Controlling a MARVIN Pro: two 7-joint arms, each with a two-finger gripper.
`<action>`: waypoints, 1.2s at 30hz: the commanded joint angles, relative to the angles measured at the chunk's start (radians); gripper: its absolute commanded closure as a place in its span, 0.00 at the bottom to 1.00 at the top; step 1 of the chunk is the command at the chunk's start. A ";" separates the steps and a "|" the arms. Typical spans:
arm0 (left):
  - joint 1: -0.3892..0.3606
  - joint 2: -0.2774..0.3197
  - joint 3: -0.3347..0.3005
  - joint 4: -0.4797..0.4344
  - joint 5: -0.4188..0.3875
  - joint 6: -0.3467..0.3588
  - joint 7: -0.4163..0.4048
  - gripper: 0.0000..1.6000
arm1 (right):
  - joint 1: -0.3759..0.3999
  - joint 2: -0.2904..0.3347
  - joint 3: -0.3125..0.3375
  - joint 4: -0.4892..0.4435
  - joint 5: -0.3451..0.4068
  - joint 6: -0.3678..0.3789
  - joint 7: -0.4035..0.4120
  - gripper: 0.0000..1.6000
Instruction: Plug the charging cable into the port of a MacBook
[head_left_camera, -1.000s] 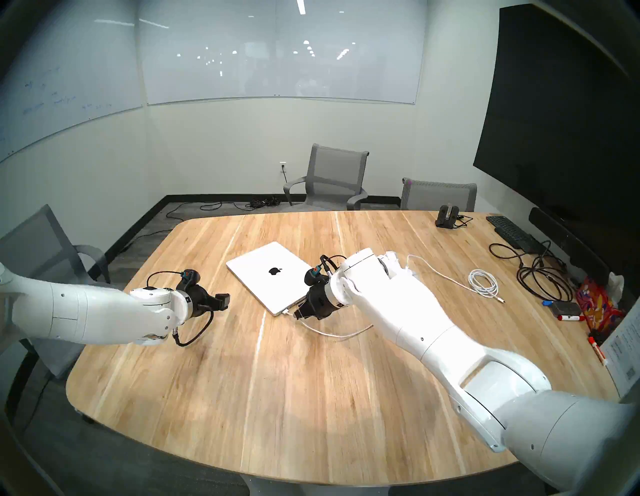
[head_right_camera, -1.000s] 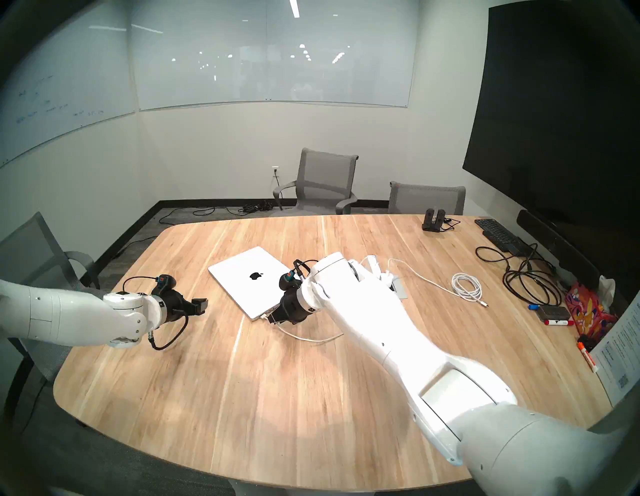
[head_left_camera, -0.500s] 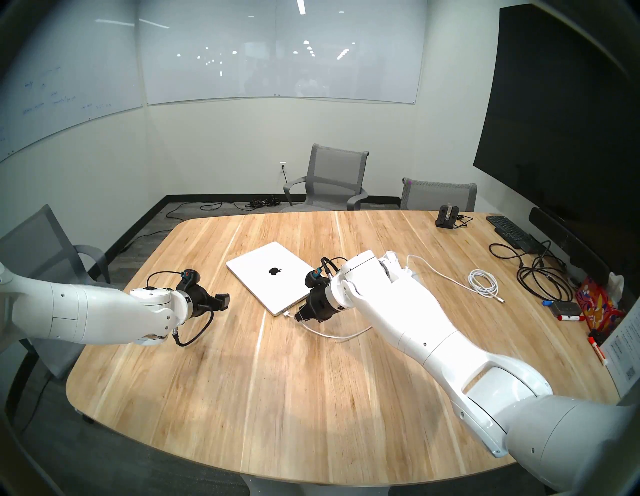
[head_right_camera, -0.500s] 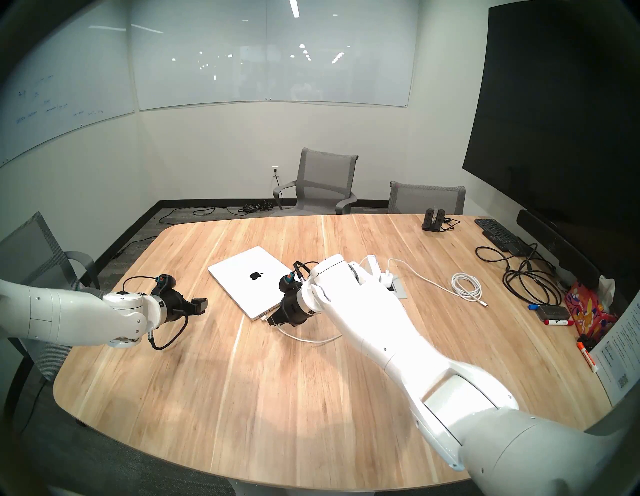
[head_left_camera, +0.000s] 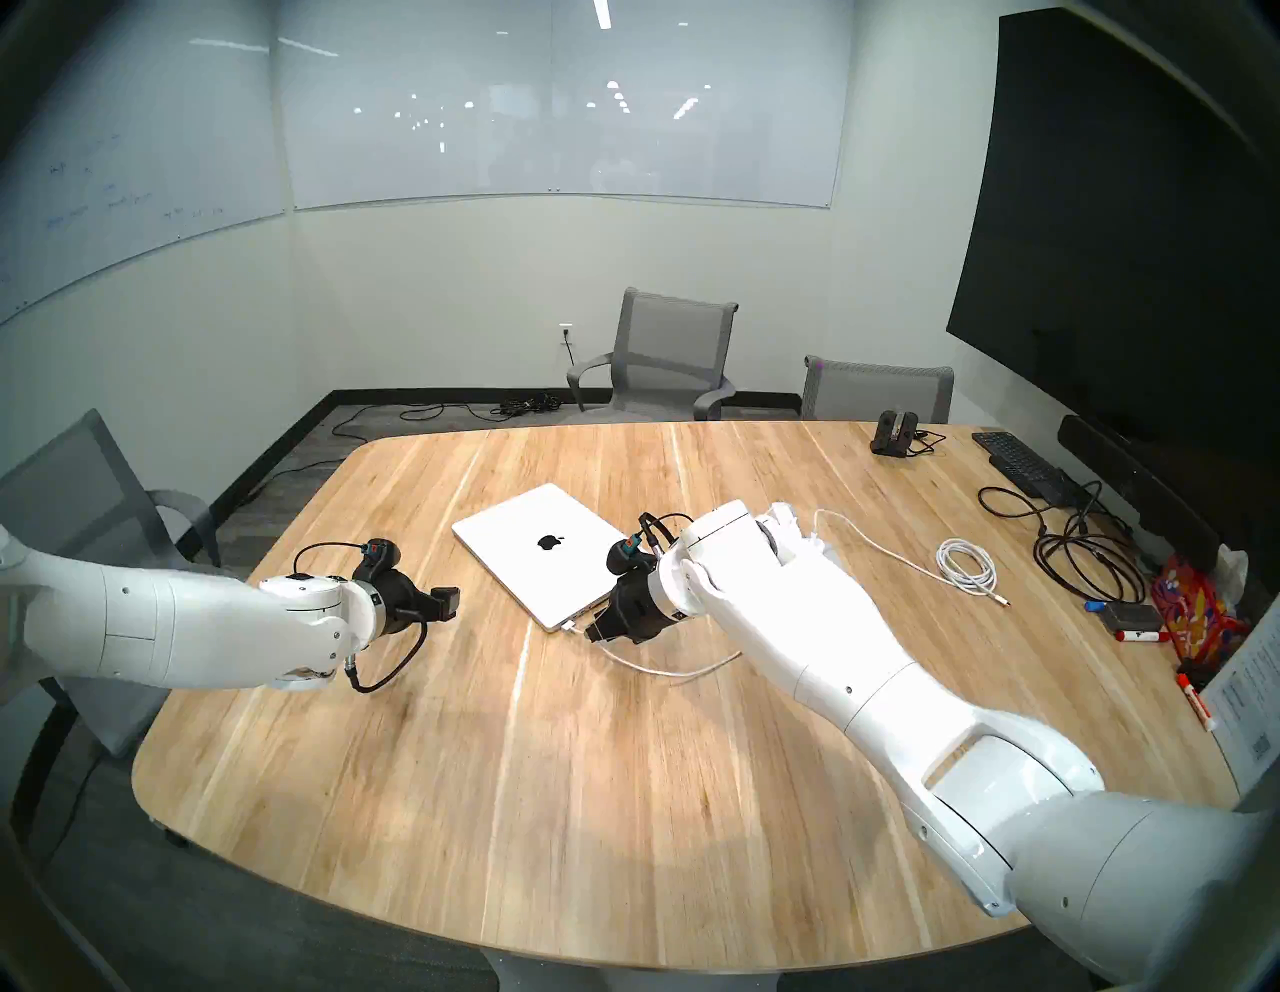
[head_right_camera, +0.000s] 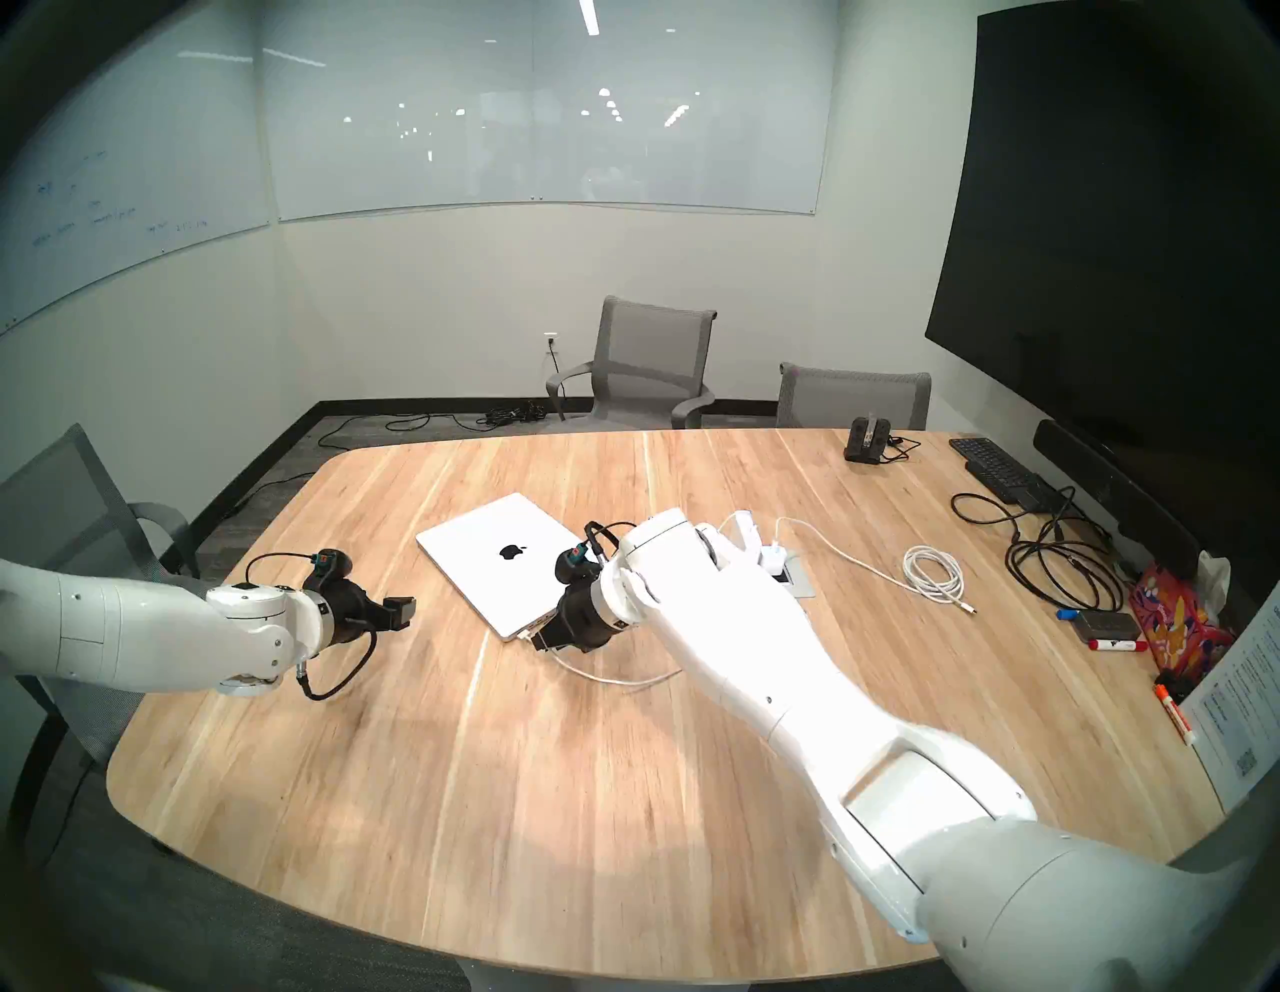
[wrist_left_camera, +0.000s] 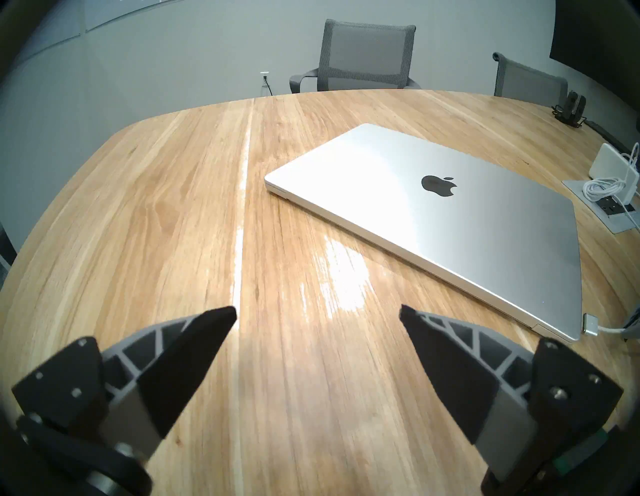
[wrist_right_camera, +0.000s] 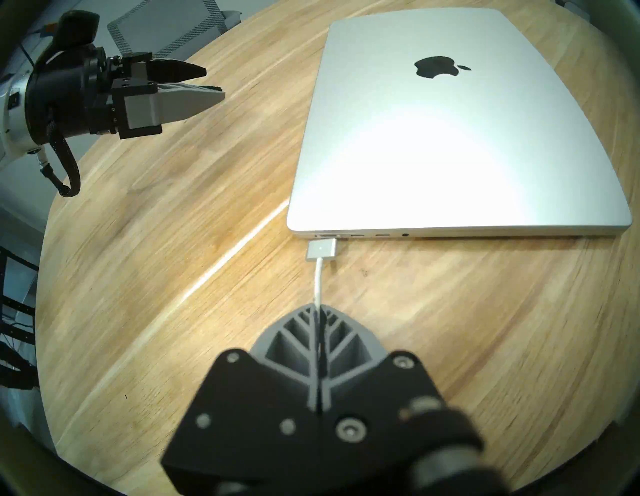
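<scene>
The closed silver MacBook (head_left_camera: 547, 554) lies mid-table, black apple logo up; it also shows in the right wrist view (wrist_right_camera: 450, 138) and the left wrist view (wrist_left_camera: 450, 214). My right gripper (wrist_right_camera: 317, 308) is shut on the charging cable's white cord (wrist_right_camera: 318, 284), a short way behind its flat plug (wrist_right_camera: 322, 251). The plug lies just short of the leftmost port (wrist_right_camera: 329, 235) on the MacBook's near edge, a small gap between them. The cord loops back across the table (head_left_camera: 665, 668) to the white power brick (wrist_left_camera: 609, 162). My left gripper (head_left_camera: 450, 603) hangs open and empty, left of the MacBook.
A coiled white cable (head_left_camera: 966, 564), black cables (head_left_camera: 1080, 554), a keyboard (head_left_camera: 1025, 464) and markers (head_left_camera: 1136, 634) lie at the right. A recessed table outlet (head_right_camera: 793, 575) sits behind my right wrist. Grey chairs (head_left_camera: 665, 353) stand beyond the far edge.
My right gripper has shifted only slightly by the MacBook's near corner, still holding the cord with the plug just off the port. The left arm has not moved.
</scene>
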 joint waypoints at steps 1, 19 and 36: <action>-0.015 -0.002 -0.012 0.000 0.001 -0.003 0.000 0.00 | 0.008 -0.013 0.007 -0.016 0.004 -0.006 -0.001 1.00; -0.015 -0.002 -0.012 0.000 0.001 -0.003 0.000 0.00 | 0.010 -0.028 0.016 0.000 0.003 -0.012 -0.011 1.00; -0.015 -0.002 -0.012 0.000 0.001 -0.003 0.001 0.00 | -0.001 -0.021 0.017 -0.016 0.003 -0.009 -0.015 1.00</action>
